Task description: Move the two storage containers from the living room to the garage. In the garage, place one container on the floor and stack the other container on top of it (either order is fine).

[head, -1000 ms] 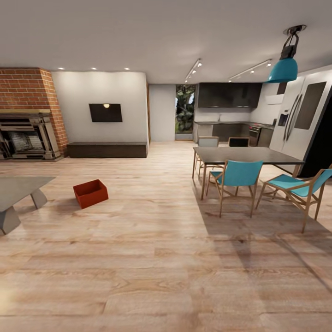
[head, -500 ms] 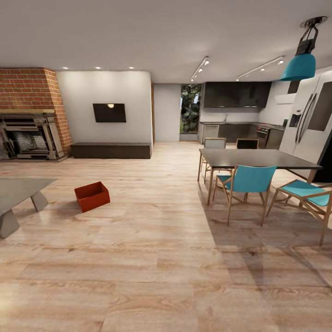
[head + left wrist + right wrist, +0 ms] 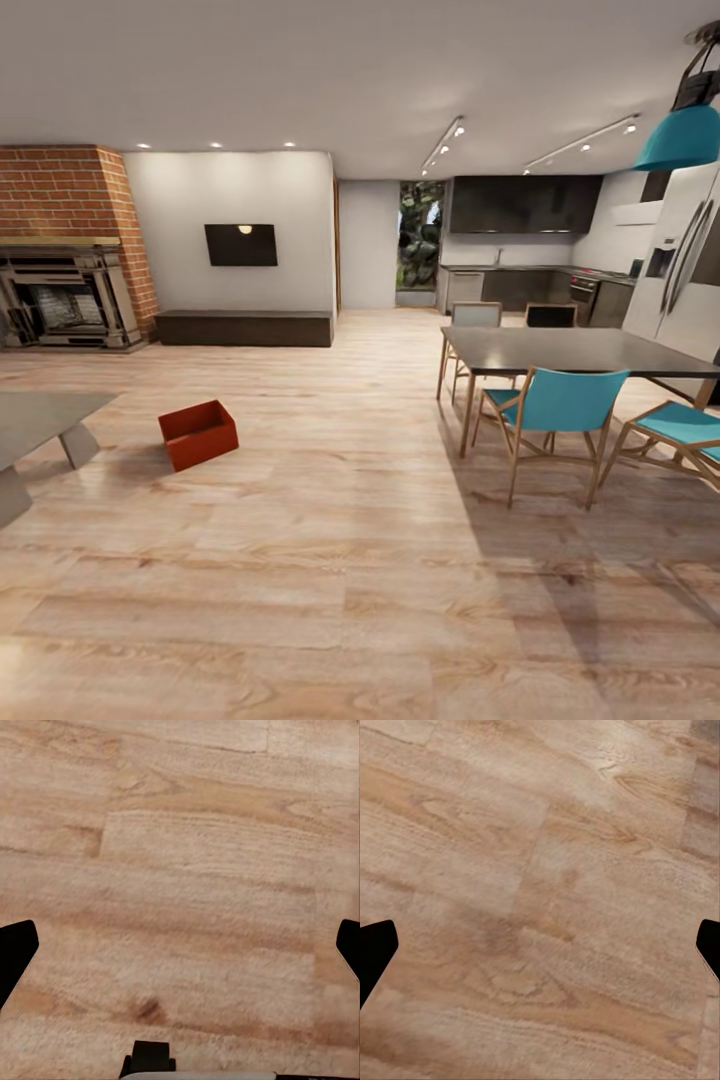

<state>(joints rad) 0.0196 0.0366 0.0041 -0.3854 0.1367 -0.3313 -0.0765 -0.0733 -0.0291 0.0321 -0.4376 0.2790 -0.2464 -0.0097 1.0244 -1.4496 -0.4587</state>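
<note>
Open-plan room, light wood plank floor (image 3: 330, 560) and white ceiling with recessed spots and two track-light rails; landmark is the dark dining table (image 3: 575, 350), ringed by teal-seated wooden chairs (image 3: 555, 415), with a teal pendant lamp (image 3: 685, 135) hanging above it. Behind the table: dark kitchen cabinets (image 3: 520, 205), a steel fridge (image 3: 685, 270) and a window (image 3: 420, 235) showing foliage. Far left of the table: brick fireplace (image 3: 65, 250), a wall-mounted TV (image 3: 241, 245) over a low dark cabinet (image 3: 245, 328), and a grey low table (image 3: 40, 425) nearer the camera.
</note>
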